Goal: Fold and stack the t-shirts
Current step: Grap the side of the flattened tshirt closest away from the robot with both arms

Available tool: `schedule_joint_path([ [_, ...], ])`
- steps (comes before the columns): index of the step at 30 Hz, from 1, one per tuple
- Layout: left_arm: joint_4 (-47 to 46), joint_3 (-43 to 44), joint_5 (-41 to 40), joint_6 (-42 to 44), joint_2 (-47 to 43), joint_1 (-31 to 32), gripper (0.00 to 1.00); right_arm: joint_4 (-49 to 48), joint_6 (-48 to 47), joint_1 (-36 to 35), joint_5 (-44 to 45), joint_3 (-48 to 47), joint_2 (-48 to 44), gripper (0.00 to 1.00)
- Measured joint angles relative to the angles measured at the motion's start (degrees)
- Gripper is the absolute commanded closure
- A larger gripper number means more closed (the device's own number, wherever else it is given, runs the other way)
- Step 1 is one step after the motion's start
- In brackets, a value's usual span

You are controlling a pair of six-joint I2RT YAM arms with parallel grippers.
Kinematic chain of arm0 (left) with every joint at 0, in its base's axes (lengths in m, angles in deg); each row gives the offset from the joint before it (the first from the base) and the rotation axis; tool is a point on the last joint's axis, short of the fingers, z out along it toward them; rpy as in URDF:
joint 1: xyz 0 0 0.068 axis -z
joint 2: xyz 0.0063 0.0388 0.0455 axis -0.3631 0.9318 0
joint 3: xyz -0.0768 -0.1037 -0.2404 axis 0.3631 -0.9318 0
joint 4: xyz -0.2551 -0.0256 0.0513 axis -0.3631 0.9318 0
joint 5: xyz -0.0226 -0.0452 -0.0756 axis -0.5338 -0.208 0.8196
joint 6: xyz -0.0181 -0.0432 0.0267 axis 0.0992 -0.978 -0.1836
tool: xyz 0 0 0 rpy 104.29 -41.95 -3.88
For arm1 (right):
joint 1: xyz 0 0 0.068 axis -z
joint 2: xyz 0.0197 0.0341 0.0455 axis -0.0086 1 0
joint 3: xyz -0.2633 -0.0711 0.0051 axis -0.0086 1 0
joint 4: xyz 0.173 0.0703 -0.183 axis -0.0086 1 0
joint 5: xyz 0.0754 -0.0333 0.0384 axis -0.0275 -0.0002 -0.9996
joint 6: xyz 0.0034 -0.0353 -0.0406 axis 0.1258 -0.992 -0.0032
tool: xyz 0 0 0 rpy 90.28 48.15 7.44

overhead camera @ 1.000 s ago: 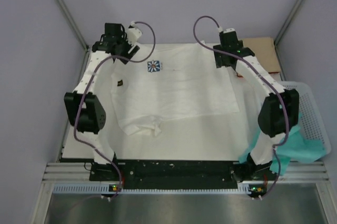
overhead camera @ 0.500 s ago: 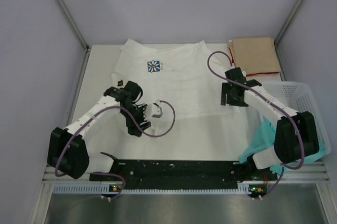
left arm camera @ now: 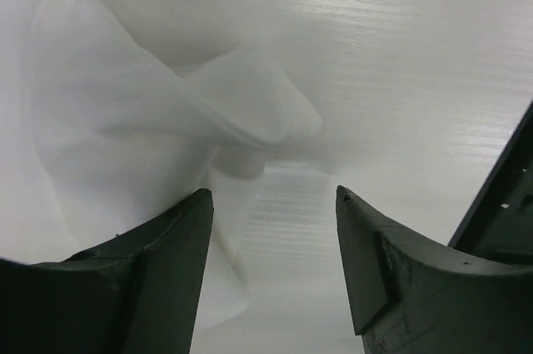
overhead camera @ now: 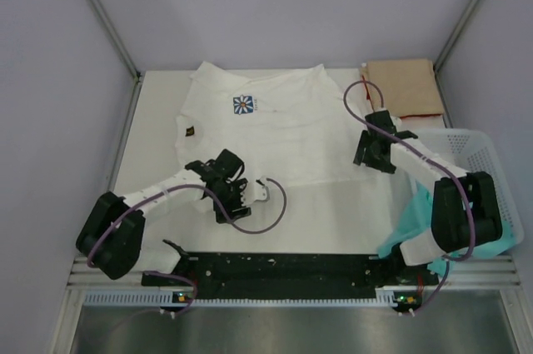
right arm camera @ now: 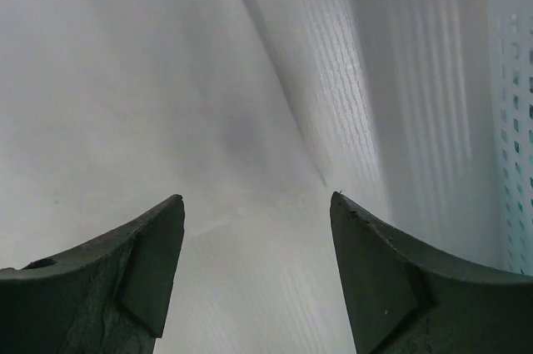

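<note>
A white t-shirt [overhead camera: 283,133] with a blue daisy print [overhead camera: 243,105] lies spread flat on the table. A folded tan t-shirt with a red edge [overhead camera: 404,87] lies at the back right. My left gripper [overhead camera: 236,206] is open and low at the shirt's near left corner. In the left wrist view it [left arm camera: 275,204] faces a bunched fold of white cloth [left arm camera: 241,117]. My right gripper [overhead camera: 366,159] is open at the shirt's right near edge. In the right wrist view it [right arm camera: 258,200] straddles the cloth edge [right arm camera: 125,79] and holds nothing.
A white mesh basket [overhead camera: 487,175] stands at the right, also in the right wrist view [right arm camera: 518,121], with teal cloth [overhead camera: 416,221] hanging out at its near side. Bare white table [left arm camera: 400,54] lies near of the shirt. The arm mount rail [overhead camera: 275,271] runs along the near edge.
Both arms came back from the shirt's far edge toward me. The left gripper went down to the near left corner; the right lowered to the right edge. The shirt's top lies uncovered.
</note>
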Motion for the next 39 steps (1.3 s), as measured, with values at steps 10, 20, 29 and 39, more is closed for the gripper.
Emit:
schedule_joint_path([
  [10,-7.3,-1.8,-6.5,-1.9,3.1,1.3,0.69,-5.1,3.4,2.0,-0.4,1.8,7.2,0.47],
  [20,-9.9,-0.4,-15.7,-4.3,4.9,1.5,1.00,-9.9,4.5,4.4,-1.0,3.1,7.0,1.00],
  [29,0.8,5.6,-18.2,-5.6,-7.5,-5.4,1.00,-7.1,3.8,4.4,-3.1,7.5,-1.1,1.00],
  [39,14.0,18.9,-12.7,-5.7,-12.2,-17.4,1.00,-1.2,1.7,4.4,-8.7,8.2,-13.4,1.00],
])
